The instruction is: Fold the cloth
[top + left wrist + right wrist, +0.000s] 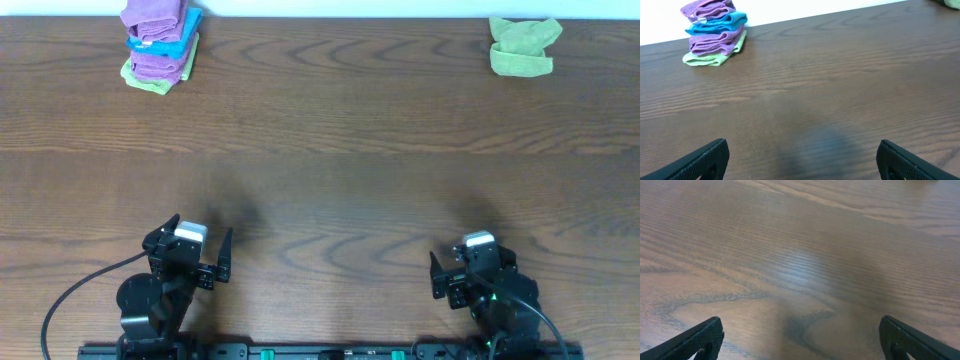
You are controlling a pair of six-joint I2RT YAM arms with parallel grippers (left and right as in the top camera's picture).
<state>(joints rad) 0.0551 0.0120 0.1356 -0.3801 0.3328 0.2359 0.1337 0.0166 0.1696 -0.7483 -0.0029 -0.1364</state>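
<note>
A crumpled green cloth [523, 46] lies at the far right of the table, only its edge showing in the left wrist view [947, 2]. A stack of folded cloths [160, 45], purple, blue and green, sits at the far left and shows in the left wrist view [715, 32]. My left gripper [197, 255] [802, 160] is open and empty near the front edge. My right gripper [462, 272] [800, 340] is open and empty at the front right. Both are far from the cloths.
The brown wooden table [320, 180] runs across the whole view. The arm bases and a black rail [320, 352] sit along the front edge. A black cable [70, 295] loops at the front left.
</note>
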